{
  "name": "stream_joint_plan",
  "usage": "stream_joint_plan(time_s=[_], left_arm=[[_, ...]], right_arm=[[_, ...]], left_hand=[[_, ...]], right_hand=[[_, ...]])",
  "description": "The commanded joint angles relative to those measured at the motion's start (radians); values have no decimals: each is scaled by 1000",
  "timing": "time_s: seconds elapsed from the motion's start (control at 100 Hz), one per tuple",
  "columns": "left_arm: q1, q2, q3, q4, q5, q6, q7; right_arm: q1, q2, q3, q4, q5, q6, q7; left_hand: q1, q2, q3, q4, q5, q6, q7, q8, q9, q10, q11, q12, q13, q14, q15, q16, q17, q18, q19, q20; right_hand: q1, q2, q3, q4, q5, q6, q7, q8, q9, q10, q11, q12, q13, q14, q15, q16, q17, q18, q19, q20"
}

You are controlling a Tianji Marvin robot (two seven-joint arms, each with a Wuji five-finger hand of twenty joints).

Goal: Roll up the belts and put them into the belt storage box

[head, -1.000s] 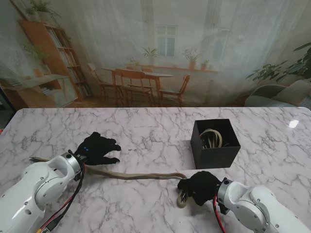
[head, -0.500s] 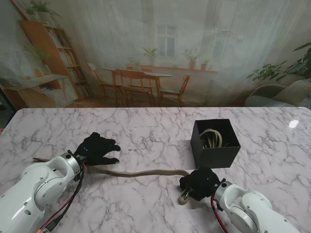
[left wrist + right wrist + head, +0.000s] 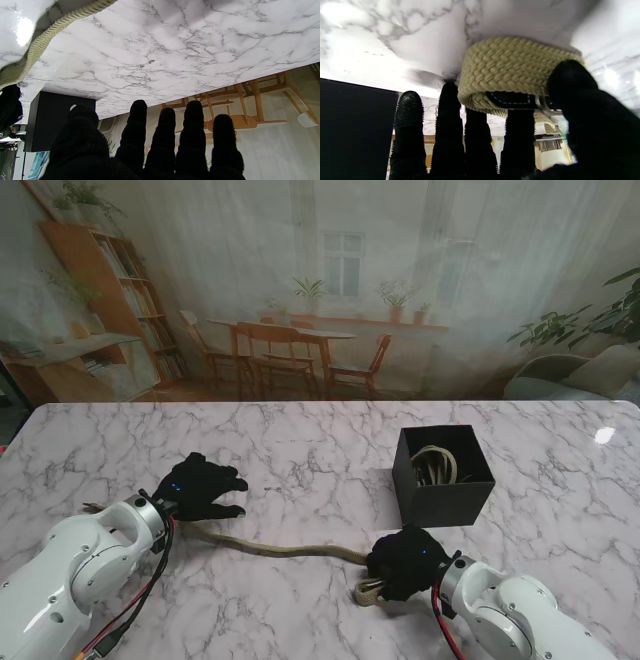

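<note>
Belt (image 3: 290, 549): tan braided, one end coiled | right hand (image 3: 405, 562) fingers clasp coil | left hand (image 3: 203, 485) fingers spread, empty

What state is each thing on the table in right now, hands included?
Belt: partly rolled at its buckle end, the rest trailing across the table.
Box: open-topped, a coiled belt already inside.
Left hand: open, fingers spread, holding nothing.
Right hand: shut on the belt's rolled end.
</note>
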Motion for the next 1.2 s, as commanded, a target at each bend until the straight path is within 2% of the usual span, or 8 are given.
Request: stream_joint_plan(time_s=[0.0, 0.12, 0.29, 0.33, 0.5, 1.09, 1.15, 1.19], left_arm=[[-1, -1, 4, 2, -2, -1, -16], [-3, -1, 4, 3, -3, -3, -17], [-6, -1, 4, 4, -3, -7, -18], [-7, -1, 4, 4, -3, -8, -18], [-8, -1, 5, 5, -4, -10, -17], [-2, -1, -9, 2, 7, -17, -6], [-2, -1, -10, 2, 8, -18, -4], [-1, -1, -10, 2, 8, -18, -4]], right_arm=[[3, -6, -9, 13, 14, 7, 3], [12, -11, -21, 32, 34, 7, -29], [29, -13, -37, 62, 17, -4, -96], [31, -12, -39, 65, 14, -6, -101], [50, -13, -63, 99, -9, -7, -172], [86, -21, -105, 163, 14, -33, -270], [83, -19, -98, 154, 10, -38, -254], [80, -19, -95, 152, 12, -43, -245]], left_hand=[[16, 51, -21, -7, -9, 15, -2, 3, -12, 2, -3, 6, 4, 7, -9, 9, -14, 42, -31, -6], [16, 52, -21, -7, -10, 13, -2, 3, -13, 2, -3, 6, 3, 5, -9, 9, -14, 41, -32, -6], [14, 50, -21, -7, -11, 13, -3, 3, -12, 2, -3, 6, 4, 6, -9, 9, -13, 41, -32, -5], [15, 51, -21, -7, -12, 14, -3, 3, -13, 2, -3, 6, 3, 5, -9, 9, -14, 41, -32, -5], [14, 51, -21, -7, -14, 15, -4, 2, -13, 2, -3, 6, 3, 6, -9, 9, -13, 41, -33, -5], [17, 50, -20, -7, -15, 16, -5, 1, -11, 3, -2, 7, 5, 7, -6, 11, -12, 42, -34, -5], [18, 51, -20, -7, -14, 16, -4, 2, -11, 1, -2, 7, 4, 7, -7, 11, -13, 42, -34, -6], [18, 50, -21, -7, -13, 15, -4, 2, -11, 2, -2, 7, 5, 8, -6, 11, -13, 42, -33, -6]], right_hand=[[44, 9, 37, 5, 62, -47, 115, 13, 119, -56, 22, -3, 75, -27, 17, 9, 22, 38, 6, -2], [95, 44, 36, 1, -17, -90, 52, 48, 374, -109, 174, 122, 226, -88, 120, 77, 97, -14, 77, 31], [120, 90, 110, 30, -97, -27, -197, -179, 588, -144, 247, 202, 356, -131, 205, 132, 170, -77, 157, 40], [96, 119, 131, 128, -164, -17, -327, -170, 611, -137, 248, 208, 374, -130, 215, 139, 176, -79, 166, 33], [100, 136, 143, 134, -408, -47, -354, -108, 625, -107, 290, 219, 421, -114, 239, 146, 199, -66, 188, 24], [254, 312, 131, 133, -285, -253, -275, -54, 622, -31, 411, 224, 489, -45, 304, 148, 188, 15, 175, 9], [235, 303, 134, 133, -145, -200, -226, -31, 623, -39, 387, 213, 475, -63, 288, 142, 180, -4, 167, 9], [216, 253, 137, 36, -85, -93, -193, -163, 624, -55, 340, 189, 459, -87, 260, 135, 180, -33, 166, 15]])
